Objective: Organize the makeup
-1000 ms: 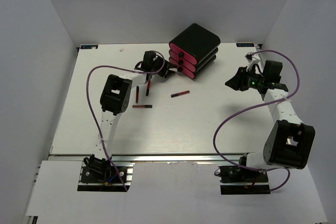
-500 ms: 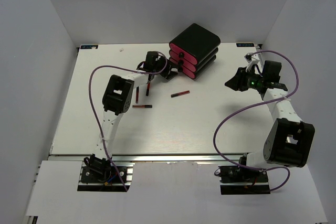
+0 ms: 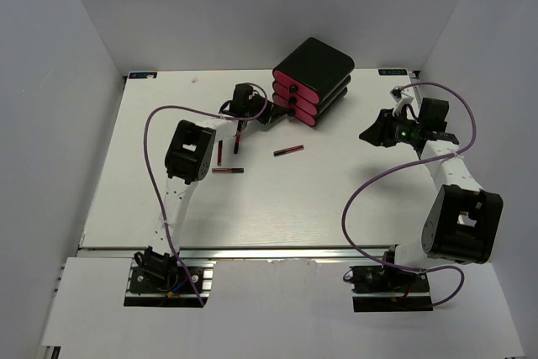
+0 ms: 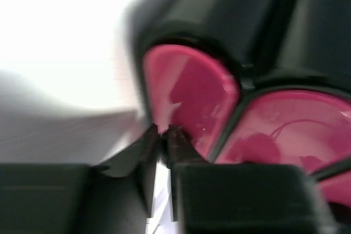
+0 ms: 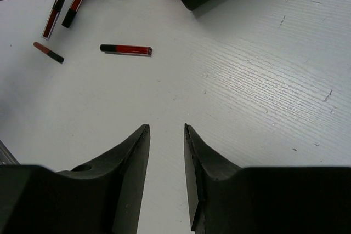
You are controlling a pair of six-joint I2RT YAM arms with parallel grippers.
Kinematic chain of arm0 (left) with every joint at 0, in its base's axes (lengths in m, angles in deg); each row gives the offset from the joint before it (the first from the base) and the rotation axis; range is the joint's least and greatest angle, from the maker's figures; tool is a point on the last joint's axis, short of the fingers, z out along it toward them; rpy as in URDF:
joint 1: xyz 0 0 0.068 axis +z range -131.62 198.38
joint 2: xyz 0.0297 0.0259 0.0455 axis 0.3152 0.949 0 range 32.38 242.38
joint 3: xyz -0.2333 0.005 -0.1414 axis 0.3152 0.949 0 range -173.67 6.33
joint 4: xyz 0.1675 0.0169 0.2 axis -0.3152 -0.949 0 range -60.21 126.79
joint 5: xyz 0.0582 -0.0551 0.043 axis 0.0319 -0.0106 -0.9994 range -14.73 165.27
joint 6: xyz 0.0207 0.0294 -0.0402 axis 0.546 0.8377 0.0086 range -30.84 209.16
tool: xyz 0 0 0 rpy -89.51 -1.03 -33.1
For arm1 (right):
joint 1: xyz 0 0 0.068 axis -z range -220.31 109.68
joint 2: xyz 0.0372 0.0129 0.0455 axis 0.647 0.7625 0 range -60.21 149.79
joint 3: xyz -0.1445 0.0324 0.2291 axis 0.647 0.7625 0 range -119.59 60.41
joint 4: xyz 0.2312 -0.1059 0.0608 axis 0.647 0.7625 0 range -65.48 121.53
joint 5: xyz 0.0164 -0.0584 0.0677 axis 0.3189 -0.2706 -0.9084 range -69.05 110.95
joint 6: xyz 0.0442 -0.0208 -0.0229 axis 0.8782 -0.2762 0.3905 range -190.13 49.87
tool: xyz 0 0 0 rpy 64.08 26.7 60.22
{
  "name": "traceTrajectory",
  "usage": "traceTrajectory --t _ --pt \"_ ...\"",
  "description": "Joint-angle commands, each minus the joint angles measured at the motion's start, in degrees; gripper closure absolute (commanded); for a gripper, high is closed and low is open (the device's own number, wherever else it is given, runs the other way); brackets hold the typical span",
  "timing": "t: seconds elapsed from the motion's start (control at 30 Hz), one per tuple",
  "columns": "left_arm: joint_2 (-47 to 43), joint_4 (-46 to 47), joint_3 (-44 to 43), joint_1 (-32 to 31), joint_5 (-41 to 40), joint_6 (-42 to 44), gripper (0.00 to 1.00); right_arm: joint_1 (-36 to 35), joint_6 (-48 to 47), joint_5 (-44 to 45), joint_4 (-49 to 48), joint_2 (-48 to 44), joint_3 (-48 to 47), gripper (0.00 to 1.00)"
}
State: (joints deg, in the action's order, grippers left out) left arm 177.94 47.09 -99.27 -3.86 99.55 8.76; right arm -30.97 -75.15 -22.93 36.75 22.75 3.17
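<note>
- Makeup sticks (image 3: 228, 171), thin red-and-black tubes, lie loose on the white table (image 3: 277, 208). Three are close together beside the left arm; any print is too small to read.
- A fourth stick (image 3: 288, 150) lies alone, nearer the black rounded box (image 3: 313, 69) with three pink drawers.
- The left gripper (image 4: 162, 134) sits at a pink drawer front (image 4: 186, 94), tips nearly together; blur hides whether they pinch anything.
- The right gripper (image 5: 166, 128) hangs over bare table, fingers apart and holding nothing.
</note>
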Motion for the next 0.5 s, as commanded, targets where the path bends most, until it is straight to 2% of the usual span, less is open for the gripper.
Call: traceTrajectory --t 0.0,0.1,0.13,0.17,0.2,0.3,0.47 --pt "-2.2 -1.6 3.8 -1.0 0.9 0.5 0.80 0.0 -0.3 -0.3 -1.3 0.3 -2.0 0.63" --pt "-3.5 0.0 5.8 -0.8 0.9 0.2 0.80 -0.1 -0.3 -0.4 -1.4 0.4 -2.1 0.63" --pt "-3.9 0.6 6.7 -0.8 1.0 0.0 0.76 0.0 -0.3 -0.4 -1.3 0.4 -2.1 0.63" --pt "-4.1 0.9 6.8 -0.8 1.2 0.0 0.68 0.0 -0.3 -0.4 -1.4 0.4 -2.1 0.63" --pt "-4.1 0.8 6.9 -0.9 1.3 0.1 0.53 -0.1 -0.3 -0.4 -1.3 0.4 -2.0 0.63" --pt "-4.6 1.6 7.0 -0.9 1.5 0.0 0.41 -0.1 -0.3 -0.3 -1.4 0.3 -1.8 0.63" --pt "-4.9 3.3 7.3 -0.8 1.4 -0.6 0.40 0.0 -0.6 -0.3 -1.4 0.0 -1.7 0.62"
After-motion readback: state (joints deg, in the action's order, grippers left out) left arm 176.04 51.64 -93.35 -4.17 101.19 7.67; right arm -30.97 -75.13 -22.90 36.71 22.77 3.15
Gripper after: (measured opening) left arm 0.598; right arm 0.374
